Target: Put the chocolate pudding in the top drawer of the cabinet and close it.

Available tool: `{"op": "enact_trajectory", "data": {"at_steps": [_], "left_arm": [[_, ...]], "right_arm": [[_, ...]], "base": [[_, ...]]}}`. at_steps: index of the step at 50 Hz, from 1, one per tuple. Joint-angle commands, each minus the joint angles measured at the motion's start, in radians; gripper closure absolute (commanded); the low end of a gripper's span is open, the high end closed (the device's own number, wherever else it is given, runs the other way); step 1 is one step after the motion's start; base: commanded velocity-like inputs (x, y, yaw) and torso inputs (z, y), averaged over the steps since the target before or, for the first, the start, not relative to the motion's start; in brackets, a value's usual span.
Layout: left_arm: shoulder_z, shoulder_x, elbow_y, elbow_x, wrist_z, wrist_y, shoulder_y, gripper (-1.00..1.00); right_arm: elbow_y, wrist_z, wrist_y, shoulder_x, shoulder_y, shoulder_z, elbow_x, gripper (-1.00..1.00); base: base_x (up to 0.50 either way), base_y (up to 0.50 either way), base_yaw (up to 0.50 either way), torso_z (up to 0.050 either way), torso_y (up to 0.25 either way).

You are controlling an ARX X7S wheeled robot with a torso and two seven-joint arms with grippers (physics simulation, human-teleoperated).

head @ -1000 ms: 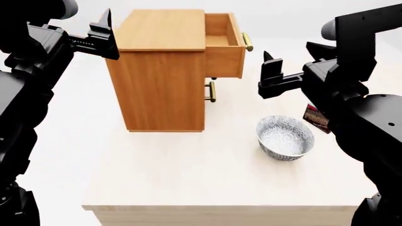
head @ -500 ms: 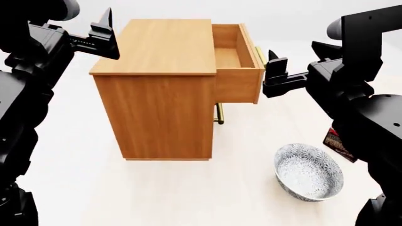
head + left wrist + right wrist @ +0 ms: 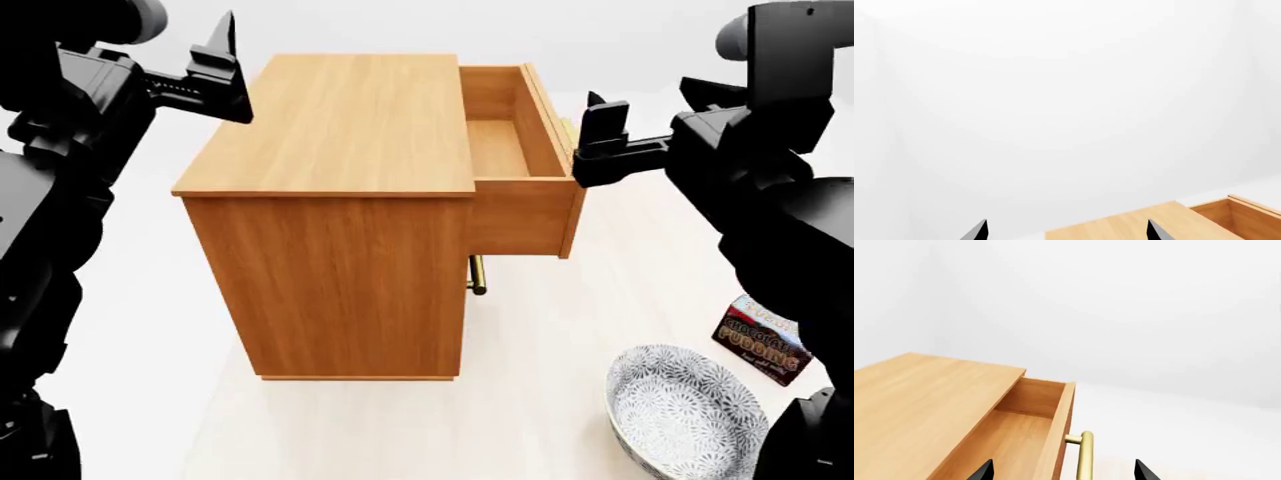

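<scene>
Top drawer (image 3: 514,150) open, empty; chocolate pudding (image 3: 762,341) on tabletop (image 3: 561,330), right. Both end effectors spread wide, empty: left (image 3: 1066,231), right (image 3: 1063,471).

chocolate pudding (image 3: 761,340) partly behind right arm, bowl (image 3: 687,420) cropped

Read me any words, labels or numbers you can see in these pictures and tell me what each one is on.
"PUDDING": pale lettering on the chocolate pudding carton, lying on the table beside the patterned bowl, in the head view.
A word above it on the same carton looks like "CHOCOLATE", but is too blurred to be sure.
Smaller print on the carton: too small to read.
The cabinet and the top drawer carry no text.
</scene>
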Motion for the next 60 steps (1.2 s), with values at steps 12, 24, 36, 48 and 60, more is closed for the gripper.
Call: {"op": "enact_trajectory", "data": {"at_steps": [12, 24, 36, 48, 60], "left_arm": [[-0.025, 0.021, 0.004, 0.018, -0.065, 0.015, 0.009, -1.0], [-0.04, 0.031, 0.009, 0.016, -0.101, -0.015, 0.007, -1.0], [-0.051, 0.037, 0.011, 0.007, -0.118, -0.036, 0.005, -1.0], [-0.058, 0.042, 0.012, 0.008, -0.137, -0.037, 0.007, -1.0], [-0.064, 0.047, 0.013, 0.007, -0.152, -0.038, 0.008, -1.0]], "right_arm": [[0.575, -0.166, 0.011, -0.032, 0.378, -0.082, 0.015, -1.0], [1.211, -0.384, -0.118, -0.082, 0.72, -0.276, -0.093, -1.0], [1.752, -0.594, -0.286, -0.202, 0.939, -0.386, -0.287, -1.0], [1.752, -0.64, -0.215, -0.242, 0.92, -0.169, -0.555, -1.0], [1.752, -0.653, -0.17, -0.256, 0.916, -0.083, -0.642, -1.0]], "base": [[0.0, 0.0, 0.0, 0.0, 0.0], [0.0, 0.0, 0.0, 0.0, 0.0], [0.0, 0.0, 0.0, 0.0, 0.0], [0.0, 0.0, 0.0, 0.0, 0.0], [0.0, 0.0, 0.0, 0.0, 0.0]]}}
